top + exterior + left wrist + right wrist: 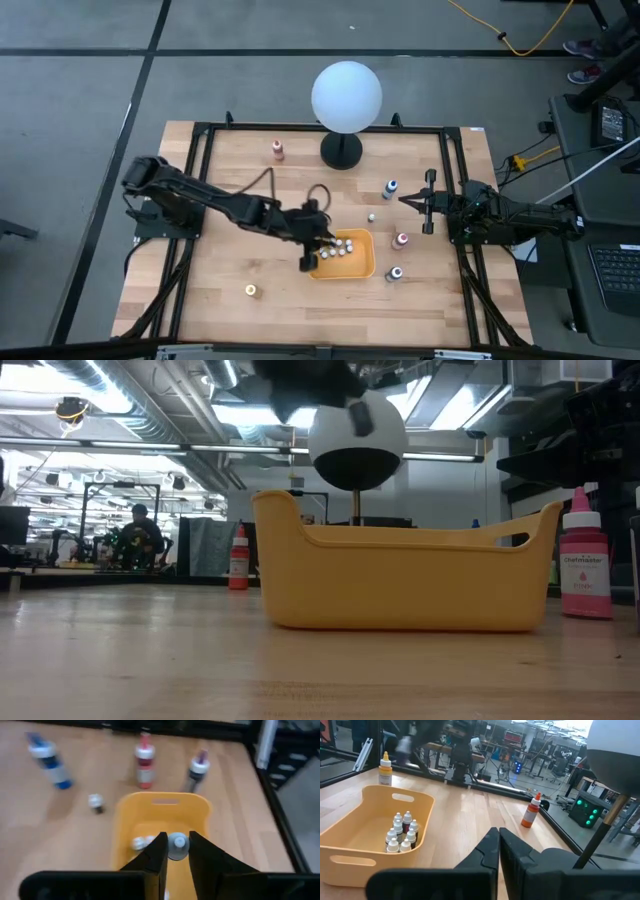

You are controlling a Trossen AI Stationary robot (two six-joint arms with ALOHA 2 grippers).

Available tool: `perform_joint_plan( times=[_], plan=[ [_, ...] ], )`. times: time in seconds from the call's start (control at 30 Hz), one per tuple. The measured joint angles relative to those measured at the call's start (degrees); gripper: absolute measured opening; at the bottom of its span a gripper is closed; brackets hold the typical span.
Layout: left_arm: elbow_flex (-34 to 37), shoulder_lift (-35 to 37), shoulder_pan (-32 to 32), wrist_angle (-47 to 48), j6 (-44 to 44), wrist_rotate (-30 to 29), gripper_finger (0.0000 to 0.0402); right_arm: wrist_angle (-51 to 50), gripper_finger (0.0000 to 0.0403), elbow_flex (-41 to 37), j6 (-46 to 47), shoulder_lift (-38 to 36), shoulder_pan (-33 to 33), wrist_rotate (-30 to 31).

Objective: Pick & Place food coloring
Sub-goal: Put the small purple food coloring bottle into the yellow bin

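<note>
Left gripper point(176, 851) clamped on a food coloring bottle point(177, 845) above the yellow bin point(362, 266), bottle's colour hidden, right gripper point(498, 842) closed empty at right, other bottles point(401, 834) inside bin

One yellow bin point(372, 256), one globe lamp point(346, 95), six bottles point(390, 188) standing outside, several more inside

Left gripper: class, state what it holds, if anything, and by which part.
The left gripper holds a small food coloring bottle by its pale cap, above the yellow bin.
</note>
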State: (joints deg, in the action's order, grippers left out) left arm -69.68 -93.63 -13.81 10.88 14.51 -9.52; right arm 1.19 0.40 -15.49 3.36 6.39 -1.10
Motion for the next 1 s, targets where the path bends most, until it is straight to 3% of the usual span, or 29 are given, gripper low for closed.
perform_joint_plan(
  times=[0.33, 0.53, 1.0],
  plan=[
    [-15.33, -15.04, 1.24, 8.03, -9.59, 6.57, 0.0058, -0.02, 0.0016, 0.0, 0.0, 0.02, 0.01, 0.0],
    [-21.18, -21.44, 2.88, 8.3, -13.35, 12.12, 0.0058, -0.02, 0.0016, 0.0, 0.0, 0.0, 0.02, 0.02],
    [-22.94, -25.79, 6.53, 7.69, -20.08, 12.17, 0.0058, -0.01, 0.0016, 0.01, 0.0, 0.0, 0.0, 0.01]
  ],
)
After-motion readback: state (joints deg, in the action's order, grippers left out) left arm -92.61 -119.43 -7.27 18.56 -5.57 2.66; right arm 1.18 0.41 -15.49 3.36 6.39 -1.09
